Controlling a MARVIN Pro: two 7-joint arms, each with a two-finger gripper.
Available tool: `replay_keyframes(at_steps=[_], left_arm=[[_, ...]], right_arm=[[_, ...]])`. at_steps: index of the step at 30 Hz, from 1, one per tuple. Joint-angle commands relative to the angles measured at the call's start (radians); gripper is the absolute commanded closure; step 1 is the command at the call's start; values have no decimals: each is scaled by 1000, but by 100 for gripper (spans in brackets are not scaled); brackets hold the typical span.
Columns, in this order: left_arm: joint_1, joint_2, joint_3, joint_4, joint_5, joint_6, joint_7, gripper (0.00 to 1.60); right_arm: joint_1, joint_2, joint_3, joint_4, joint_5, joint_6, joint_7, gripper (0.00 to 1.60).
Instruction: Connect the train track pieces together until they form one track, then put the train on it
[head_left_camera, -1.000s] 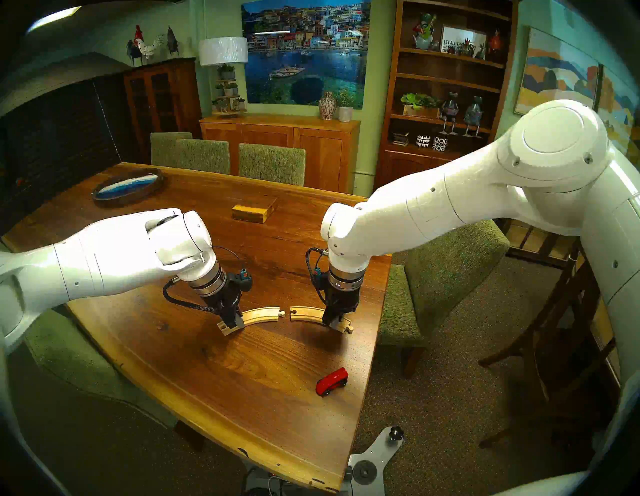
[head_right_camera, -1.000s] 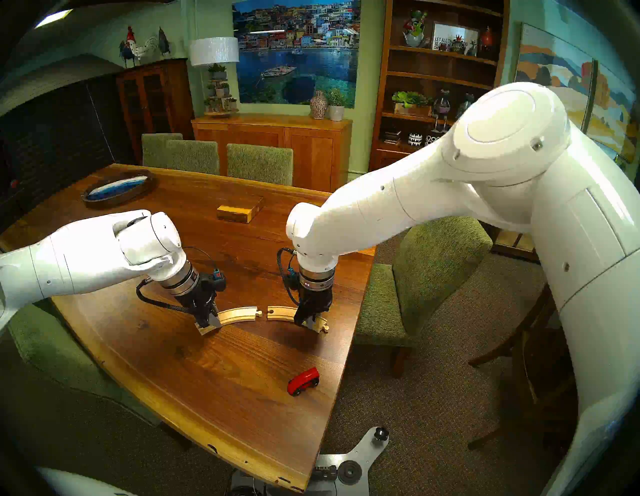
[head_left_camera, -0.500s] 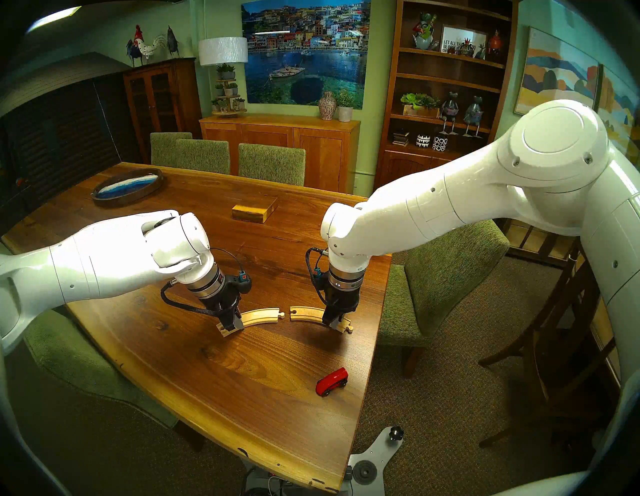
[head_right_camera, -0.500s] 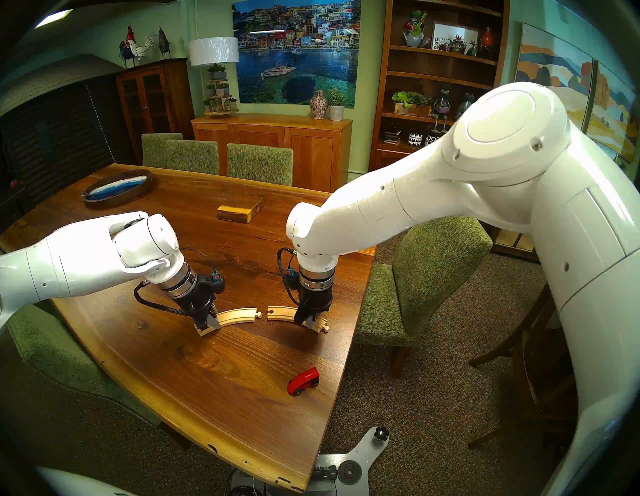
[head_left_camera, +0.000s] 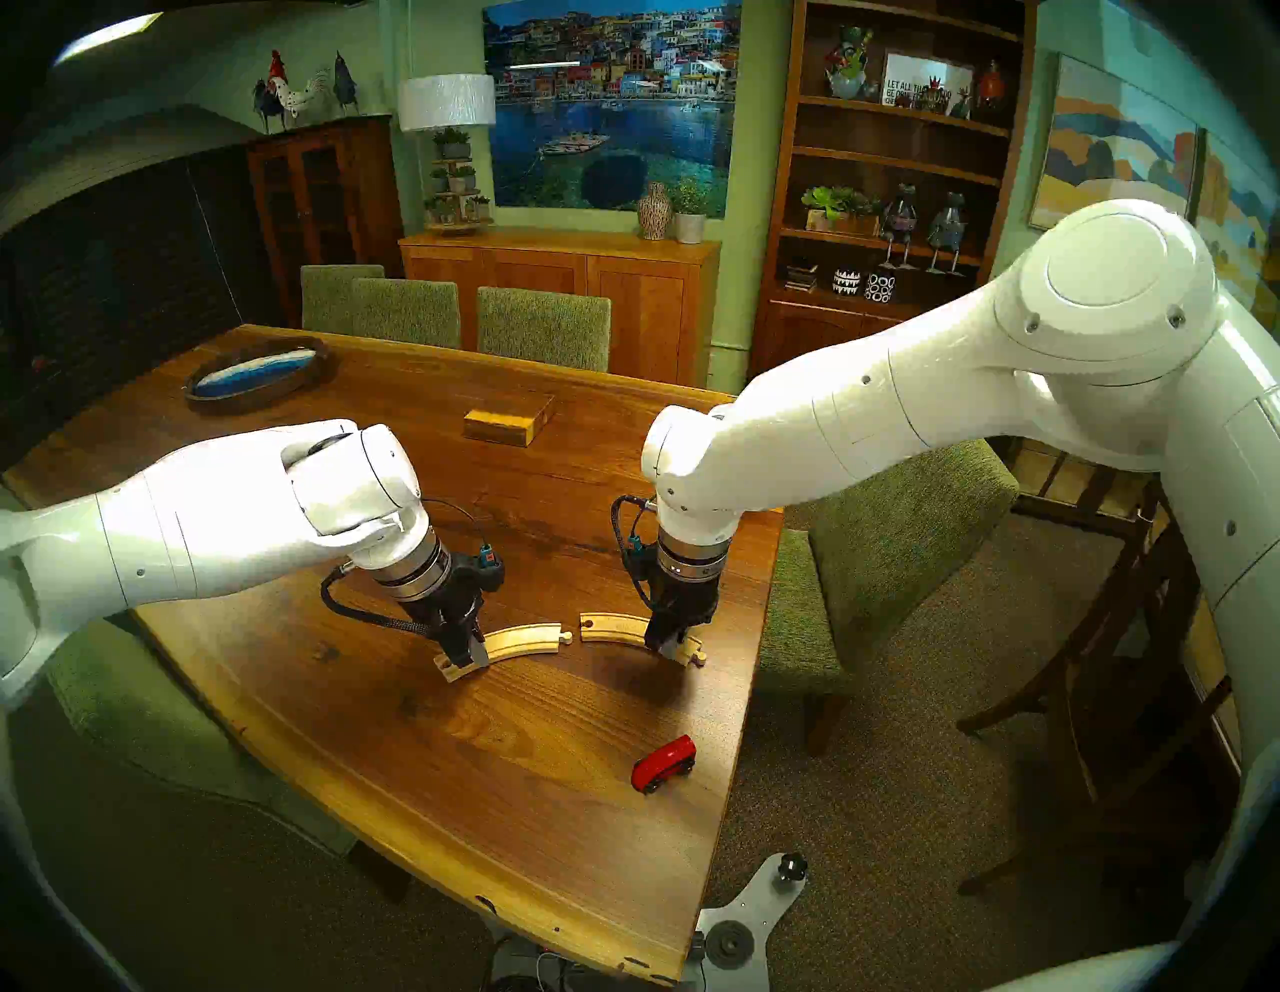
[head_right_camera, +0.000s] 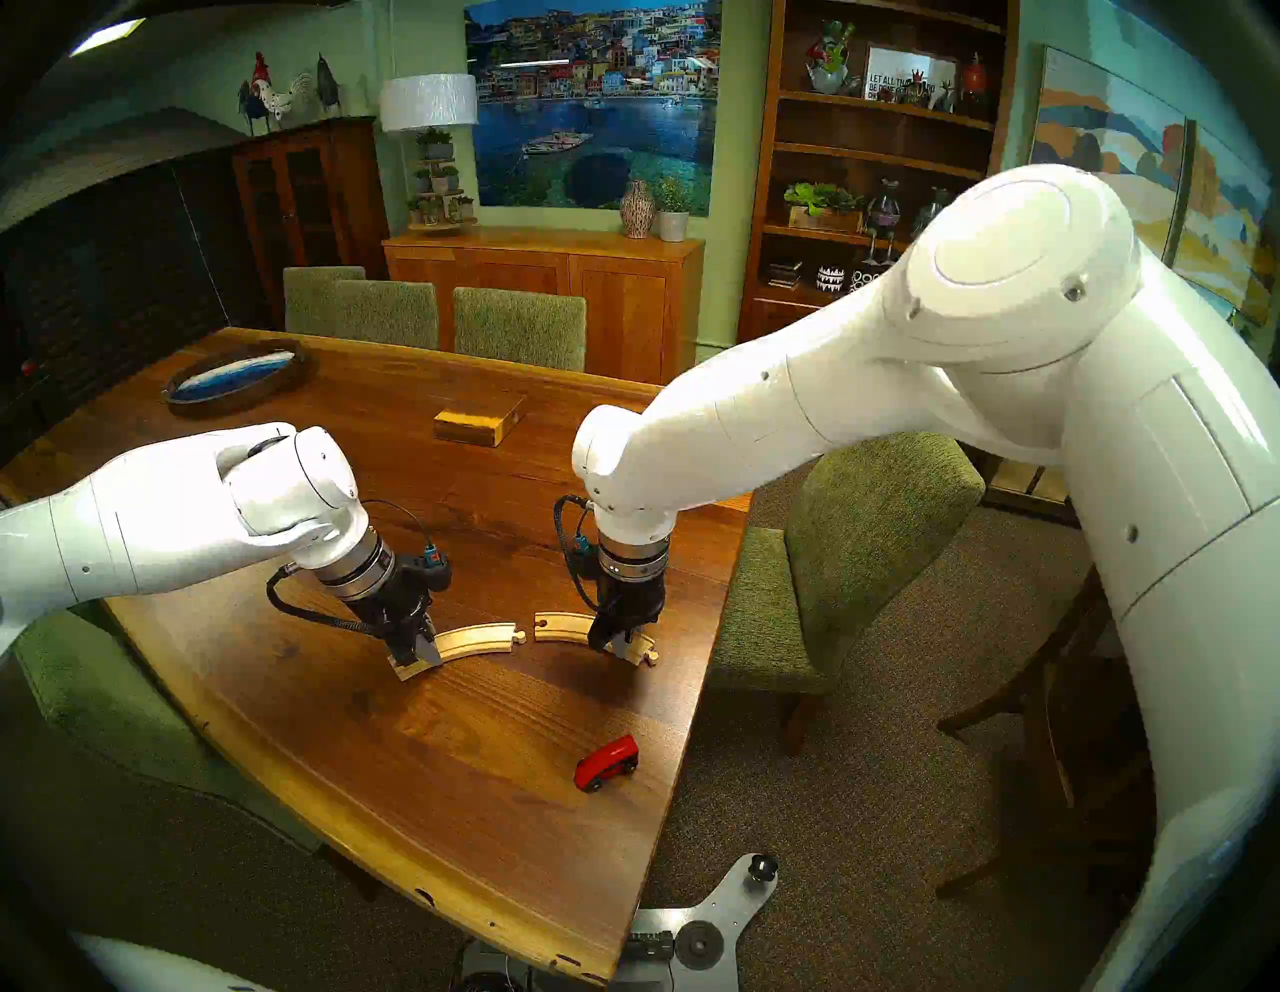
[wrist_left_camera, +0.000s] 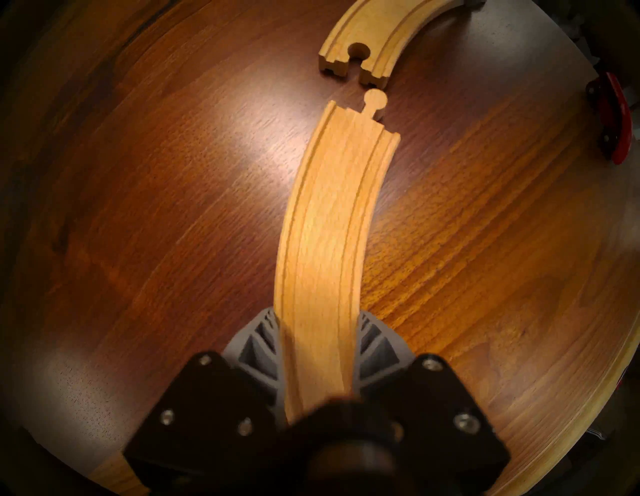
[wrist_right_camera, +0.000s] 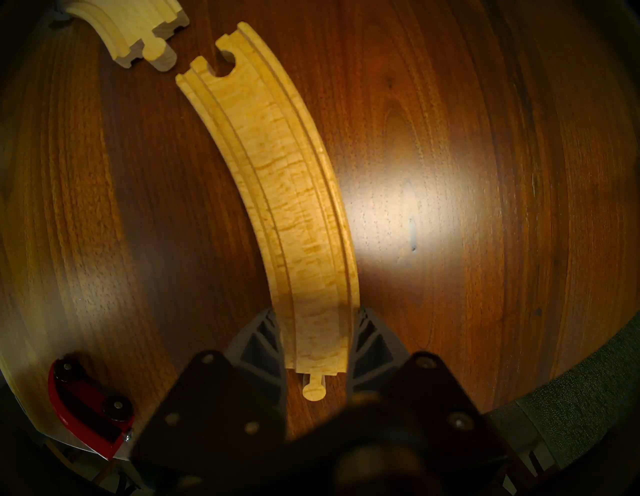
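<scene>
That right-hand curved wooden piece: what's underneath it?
The right track piece lies flat on the wooden table, with grey fingers at its sides. No gap shows beneath it; whatever its underside covers is hidden.

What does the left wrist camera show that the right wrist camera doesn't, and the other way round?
Only the left wrist view shows the left pincer shut on the left track piece, its peg pointing at the other piece's hole. Only the right wrist view shows the right pincer gripping the right track piece near that piece's own peg end. Both show the unjoined gap, the red train and the table.
</scene>
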Motion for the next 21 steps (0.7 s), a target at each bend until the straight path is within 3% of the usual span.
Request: replay_keyframes(at_steps=[1, 21], left_arm=[[-40, -4, -38, -9, -4, 5, 11, 160], [-38, -22, -53, -6, -20, 25, 36, 160]], right_arm=[[6, 2, 0, 6, -2, -2, -2, 160], [6, 2, 0, 6, -2, -2, -2, 160]])
